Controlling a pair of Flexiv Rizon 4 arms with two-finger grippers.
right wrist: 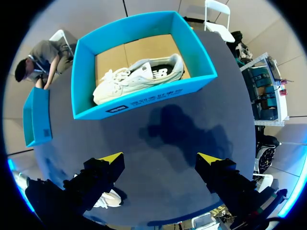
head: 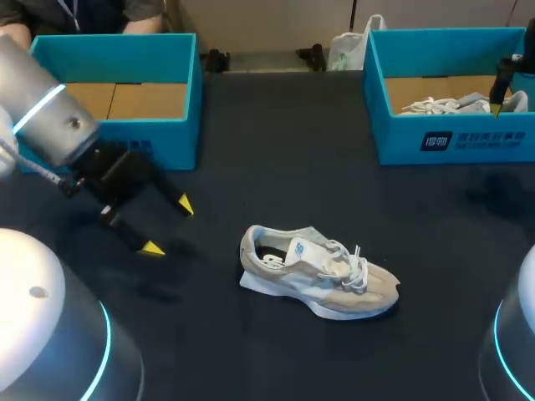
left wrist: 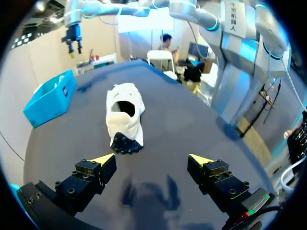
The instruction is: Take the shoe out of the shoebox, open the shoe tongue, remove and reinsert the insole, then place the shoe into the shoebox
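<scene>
Dark matte counter (head: 276,150): beige soft-fabric lace-up sneaker (head: 322,274) lies loose. Turquoise cardboard shoebox (right wrist: 189,86) holds matching pale sneaker (right wrist: 139,74). Left claw (head: 169,226) and right claw (right wrist: 160,158) both released.

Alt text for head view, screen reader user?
A beige shoe stands centred on its sole, the open left pincer off its heel end, not touching. The left shoebox and right shoebox, both blue, sit at the far corners; the right holds a second shoe, the right pincer raised near it.

Left and right jaws wide apart
</scene>
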